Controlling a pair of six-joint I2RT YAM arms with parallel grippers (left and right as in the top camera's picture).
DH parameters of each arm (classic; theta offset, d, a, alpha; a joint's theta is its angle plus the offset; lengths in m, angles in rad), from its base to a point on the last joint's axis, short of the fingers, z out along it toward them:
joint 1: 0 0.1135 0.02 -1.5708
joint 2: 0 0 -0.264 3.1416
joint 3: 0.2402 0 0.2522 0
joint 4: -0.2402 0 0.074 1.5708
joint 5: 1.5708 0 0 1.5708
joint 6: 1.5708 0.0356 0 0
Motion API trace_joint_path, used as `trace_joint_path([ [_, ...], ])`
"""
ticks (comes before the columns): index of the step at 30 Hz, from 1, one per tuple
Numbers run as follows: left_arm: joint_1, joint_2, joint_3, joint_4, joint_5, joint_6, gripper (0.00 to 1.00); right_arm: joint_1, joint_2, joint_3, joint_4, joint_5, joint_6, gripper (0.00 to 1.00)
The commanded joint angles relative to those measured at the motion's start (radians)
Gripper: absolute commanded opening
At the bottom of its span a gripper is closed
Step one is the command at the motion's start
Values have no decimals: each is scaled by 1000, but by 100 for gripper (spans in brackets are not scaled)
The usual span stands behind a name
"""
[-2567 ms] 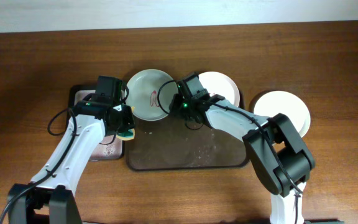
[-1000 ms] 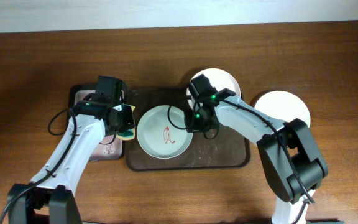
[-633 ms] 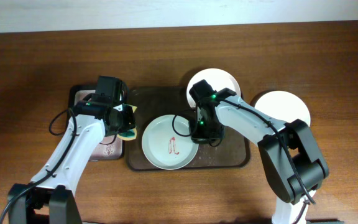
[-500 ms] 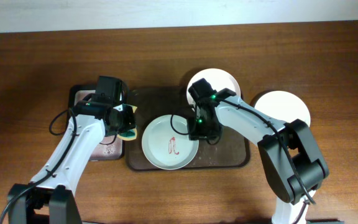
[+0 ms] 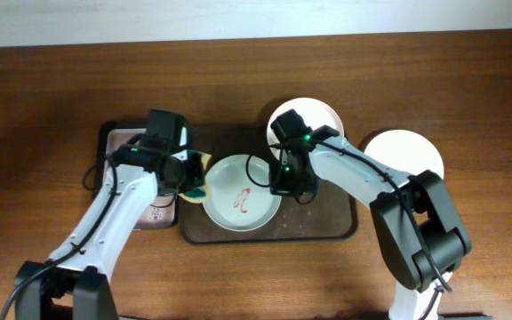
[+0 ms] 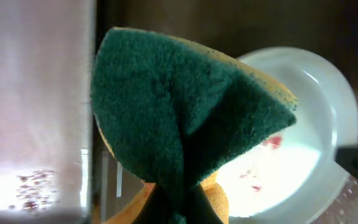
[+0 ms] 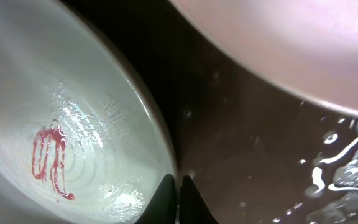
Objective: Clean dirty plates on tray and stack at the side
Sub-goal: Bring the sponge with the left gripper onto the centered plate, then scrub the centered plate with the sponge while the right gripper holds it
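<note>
Brown tray [image 5: 327, 228]: left gripper [image 5: 190, 179], clamping the sponge [image 6: 179, 124], has scooted over to the green plate [image 5: 238, 210]; right gripper [image 7: 178, 198] pinches its rim.

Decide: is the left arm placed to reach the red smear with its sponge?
Probably yes: its sponge hangs at the green plate edge, nothing covers the smear, and the right pincer grips the far rim.

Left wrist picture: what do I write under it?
A folded green sponge in front of a pale green plate smeared with red sauce.
</note>
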Motion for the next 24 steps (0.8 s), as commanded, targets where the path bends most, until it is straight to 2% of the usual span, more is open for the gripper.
trace_joint_path([
  [1, -53, -13, -4, 15, 22, -18, 0, 39, -17, -1, -3, 20, 62, 4],
  [8, -113, 63, -6, 15, 27, -202, 0, 33, -17, -1, 19, 35, 62, 4],
  [9, -119, 76, -6, 15, 31, -222, 0, 27, -17, -1, 24, 35, 62, 10],
  [10, -124, 90, -6, 17, 48, -237, 0, 22, -17, -1, 28, 35, 62, 24],
  [11, -129, 106, -6, 27, 82, -240, 0, 16, -17, -1, 32, 35, 61, 29],
  [12, -134, 118, -6, 36, 105, -240, 0, 13, -17, -1, 37, 37, 60, 29],
  [14, -150, 144, -6, 68, 136, -239, 0, 2, -17, -1, 48, 39, 58, 26],
  [16, -165, 158, -6, 85, 154, -238, 0, -5, -17, -1, 53, 37, 58, 6],
  [24, -228, 165, -18, 121, 157, -240, 0, -2, -17, -1, 53, 35, 58, 4],
])
